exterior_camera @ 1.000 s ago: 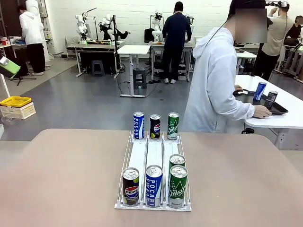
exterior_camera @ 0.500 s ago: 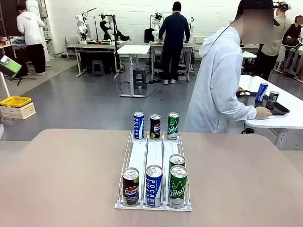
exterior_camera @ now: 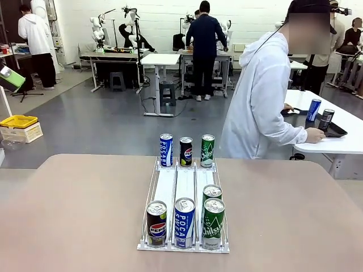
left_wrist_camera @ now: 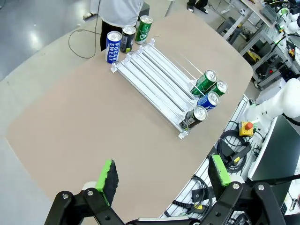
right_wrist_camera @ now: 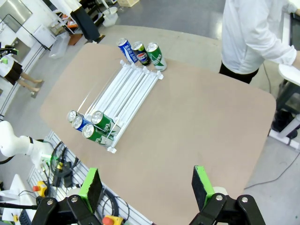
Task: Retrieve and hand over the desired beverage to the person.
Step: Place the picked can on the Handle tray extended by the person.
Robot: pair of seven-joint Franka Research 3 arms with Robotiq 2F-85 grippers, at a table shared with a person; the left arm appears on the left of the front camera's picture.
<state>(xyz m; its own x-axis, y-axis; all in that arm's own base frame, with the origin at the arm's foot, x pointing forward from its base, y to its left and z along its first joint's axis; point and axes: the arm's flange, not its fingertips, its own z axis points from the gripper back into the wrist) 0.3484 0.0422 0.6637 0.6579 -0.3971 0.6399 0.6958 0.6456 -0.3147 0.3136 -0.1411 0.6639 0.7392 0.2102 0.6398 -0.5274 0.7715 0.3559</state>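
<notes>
A white three-lane rack (exterior_camera: 185, 181) lies in the middle of the tan table (exterior_camera: 85, 204). At its near end stand a Pepsi can (exterior_camera: 156, 224), a Pocari Sweat can (exterior_camera: 184, 222) and two green Chilsung cans (exterior_camera: 213, 224), one behind the other. At its far end stand a Pocari can (exterior_camera: 165, 150), a Pepsi can (exterior_camera: 186, 151) and a green can (exterior_camera: 207, 151). The person (exterior_camera: 261, 102) in a white hooded jacket stands beyond the far edge, turned to a side table. My left gripper (left_wrist_camera: 163, 173) is open, high above the table's side. My right gripper (right_wrist_camera: 146, 183) is open too, high above the table's other side.
A white side table (exterior_camera: 340, 144) at the right carries a dark tray (exterior_camera: 334, 131) with two cans; the person's hand (exterior_camera: 313, 134) rests by it. Cables and an emergency-stop button (left_wrist_camera: 246, 126) lie below the table's near edge. Broad bare tabletop flanks the rack.
The person has straightened up and shifted slightly to the right while staying turned to the side table. The cans, the rack and both grippers have not moved.
</notes>
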